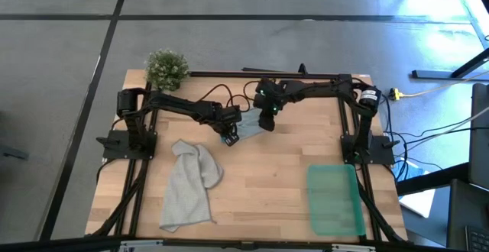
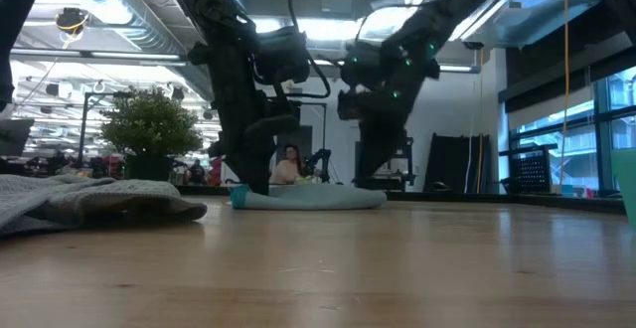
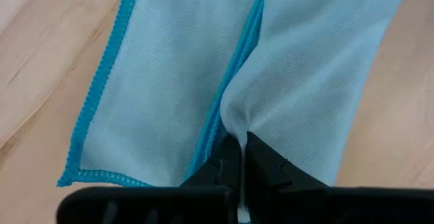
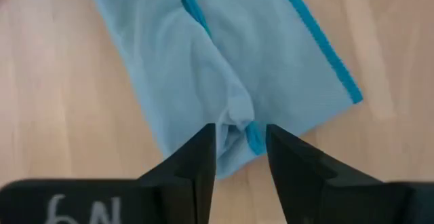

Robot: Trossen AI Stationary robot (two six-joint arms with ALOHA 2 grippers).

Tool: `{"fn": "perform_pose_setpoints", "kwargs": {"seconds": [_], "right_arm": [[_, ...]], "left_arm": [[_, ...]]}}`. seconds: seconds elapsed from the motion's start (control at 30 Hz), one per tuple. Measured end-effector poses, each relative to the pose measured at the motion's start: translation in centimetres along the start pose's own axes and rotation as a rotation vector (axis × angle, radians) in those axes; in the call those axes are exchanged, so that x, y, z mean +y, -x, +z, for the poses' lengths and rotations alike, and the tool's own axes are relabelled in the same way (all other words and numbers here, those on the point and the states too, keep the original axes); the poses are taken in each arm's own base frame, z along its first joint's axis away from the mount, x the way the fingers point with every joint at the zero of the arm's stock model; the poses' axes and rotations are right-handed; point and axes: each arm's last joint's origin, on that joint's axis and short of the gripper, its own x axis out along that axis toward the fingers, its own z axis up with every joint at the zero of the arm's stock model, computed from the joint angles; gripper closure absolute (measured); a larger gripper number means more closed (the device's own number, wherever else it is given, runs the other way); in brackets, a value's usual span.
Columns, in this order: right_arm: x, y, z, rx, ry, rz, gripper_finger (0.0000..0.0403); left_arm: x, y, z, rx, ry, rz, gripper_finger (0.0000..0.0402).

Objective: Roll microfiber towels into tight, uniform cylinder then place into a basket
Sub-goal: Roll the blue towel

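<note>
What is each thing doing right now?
blue towel: folded flat on the table, not rolled.
grey towel: crumpled, lying loose.
basket: empty.
left gripper: fingers shut, pinching the blue towel.
right gripper: fingers open over the blue towel's edge.
plant: upright at the corner.

Place: open industrial lab or workshop
Ceiling: exposed ducts (image 2: pixel 109 32); strip lights (image 2: pixel 328 30)
Floor: smooth grey concrete; trailing cables (image 1: pixel 428 92)
Background: seated person (image 2: pixel 289 164); black equipment stands (image 2: pixel 452 164)
</note>
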Motion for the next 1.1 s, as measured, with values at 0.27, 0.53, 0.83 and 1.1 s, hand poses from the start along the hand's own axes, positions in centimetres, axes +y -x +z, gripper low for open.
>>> {"fn": "perform_pose_setpoints", "kwargs": {"seconds": [0.27,0.53,0.83,1.1], "right_arm": [[1.6,0.3,0.8,-0.013,0.16,0.141,0.027],[1.3,-2.8,-1.4,-0.09,0.215,0.055,0.027],[1.1,-3.5,-3.0,-0.058,0.206,0.04,0.027],[1.1,-3.5,-3.0,-0.061,0.202,0.037,0.027]], "left_arm": [[0.0,0.0,0.0,0.0,-0.011,-0.002,0.0398],[-0.1,0.0,0.0,-0.001,-0.019,-0.007,0.0398],[-0.2,0.0,-0.1,0.01,-0.016,-0.033,0.0382],[-0.2,0.0,-0.1,0.01,-0.015,-0.032,0.0327]]}}
